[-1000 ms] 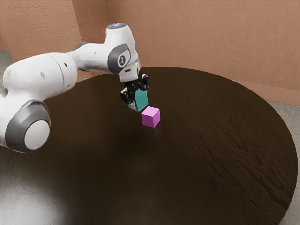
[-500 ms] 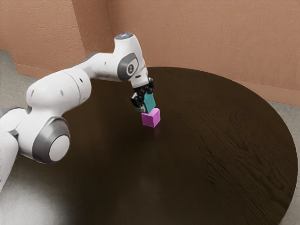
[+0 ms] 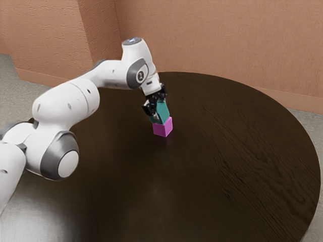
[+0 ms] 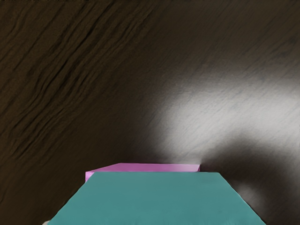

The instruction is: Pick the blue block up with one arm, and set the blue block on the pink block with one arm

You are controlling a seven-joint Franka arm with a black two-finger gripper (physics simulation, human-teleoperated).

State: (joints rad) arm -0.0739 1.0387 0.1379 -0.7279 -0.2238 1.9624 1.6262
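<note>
The blue block (image 3: 162, 111) is pinched in the black claw (image 3: 157, 112), with dark fingers seen against its sides. Their tips are partly hidden by the block, and the grip is read from the exterior view alone. The block is held tilted, directly over the pink block (image 3: 162, 128). Whether its lower face is already touching the pink top or is held just above it cannot be told. In the wrist view the blue block (image 4: 154, 199) is cut off at the frame's lower edge, and just a thin strip of the pink block (image 4: 140, 167) is seen beyond it. The base of the white arm (image 3: 75, 101) is cut off at the exterior view's left.

Both blocks are placed on the far half of the round table (image 3: 242, 151), near the exterior view's middle from left to right, well away from its near edge. The table (image 4: 93, 84) is made of very dark wood with wavy grain, and a pale sheen is seen on it. The room is enclosed by rough terracotta walls (image 3: 227, 40), and a grey floor (image 3: 10, 75) is seen beside the table.
</note>
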